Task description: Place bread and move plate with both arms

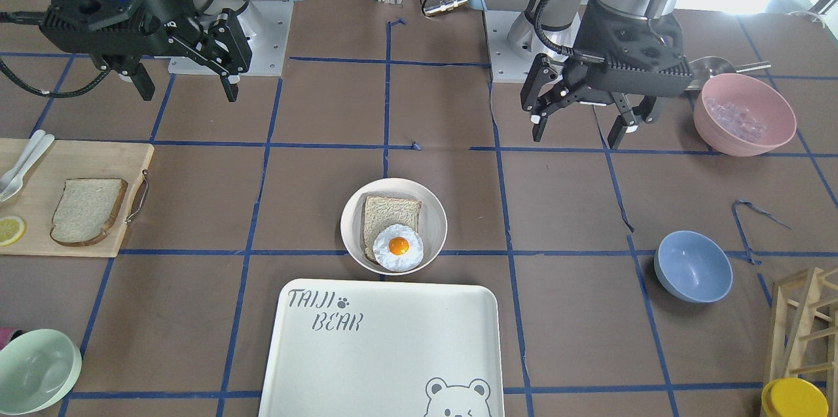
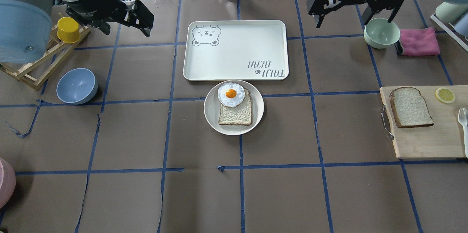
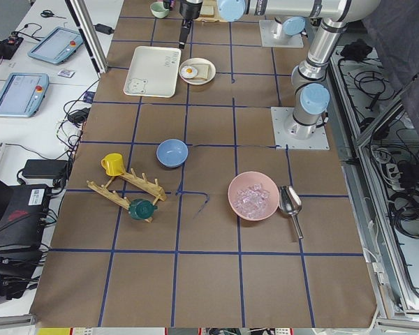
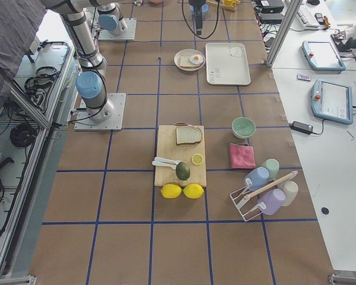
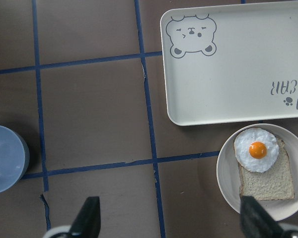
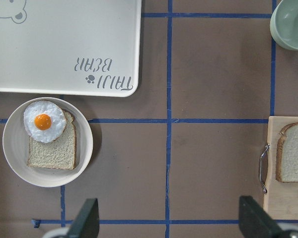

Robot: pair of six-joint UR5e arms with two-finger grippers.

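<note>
The bread (image 2: 411,107), a thick pale slice with a dark crust, lies on a wooden cutting board (image 2: 424,141) at the right; it also shows in the front view (image 1: 88,211) and at the right wrist view's edge (image 6: 293,152). The plate (image 2: 210,110) stands mid-table and holds a thinner tan slice with a fried egg on it. In the front view, the plate (image 1: 350,224) sits just behind the tray. My left gripper (image 2: 127,31) hangs open and empty above the far left. My right gripper (image 2: 354,21) hangs open and empty above the far right. Both are well away from the bread and the plate.
A cream bear tray (image 2: 236,50) lies just beyond the plate. A blue bowl (image 2: 76,86) and a wooden rack with a yellow cup (image 2: 68,29) are at the left. A green bowl (image 2: 381,32) and a pink cloth (image 2: 418,41) are at the far right. A pink bowl (image 1: 744,114) stands near my left base.
</note>
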